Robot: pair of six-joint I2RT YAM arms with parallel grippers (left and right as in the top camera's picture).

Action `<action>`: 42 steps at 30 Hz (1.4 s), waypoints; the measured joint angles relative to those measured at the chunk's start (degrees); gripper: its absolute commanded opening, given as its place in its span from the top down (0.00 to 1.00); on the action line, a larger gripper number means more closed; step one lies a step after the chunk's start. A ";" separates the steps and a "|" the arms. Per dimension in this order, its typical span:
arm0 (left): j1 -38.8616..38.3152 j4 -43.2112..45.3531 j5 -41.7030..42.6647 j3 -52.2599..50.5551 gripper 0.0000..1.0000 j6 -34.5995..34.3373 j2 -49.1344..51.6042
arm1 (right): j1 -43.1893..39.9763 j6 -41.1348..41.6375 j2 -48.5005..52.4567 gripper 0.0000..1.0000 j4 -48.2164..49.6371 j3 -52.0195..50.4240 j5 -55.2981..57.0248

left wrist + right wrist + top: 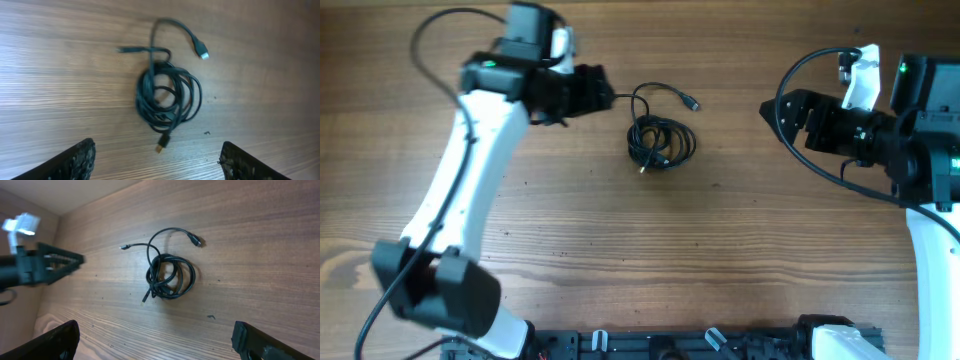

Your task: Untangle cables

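The cables (660,140) lie as one coiled bundle of thin black cord in the middle of the wooden table. A plug end (691,103) sticks out to the upper right and a gold-tipped plug (643,168) points down-left. The bundle also shows in the left wrist view (167,97) and in the right wrist view (170,276). My left gripper (603,90) is open and empty, just left of the bundle and apart from it; its fingers frame the coil in its wrist view (157,162). My right gripper (770,112) is open and empty, well to the right; its fingers show in its wrist view (155,340).
The wooden table (720,240) carries only the bundle. A black rack (700,345) runs along the front edge. The left arm's white body (470,170) crosses the left side. The right arm's base (761,343) fills the far right.
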 measured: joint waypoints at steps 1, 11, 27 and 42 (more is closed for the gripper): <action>-2.29 0.83 -0.50 0.00 0.23 -1.11 1.92 | 0.00 -0.02 0.31 0.00 -0.17 0.00 0.00; -8.46 3.74 -7.82 0.00 0.48 -9.75 13.73 | 0.00 -0.02 1.09 0.00 -1.31 0.00 2.19; -8.41 8.20 -9.60 0.00 0.59 -17.59 24.50 | 0.00 0.20 1.09 0.00 -1.49 0.00 3.04; -9.46 9.79 -9.25 1.03 0.74 -19.08 27.82 | 0.00 0.42 1.09 0.00 -1.49 0.00 3.06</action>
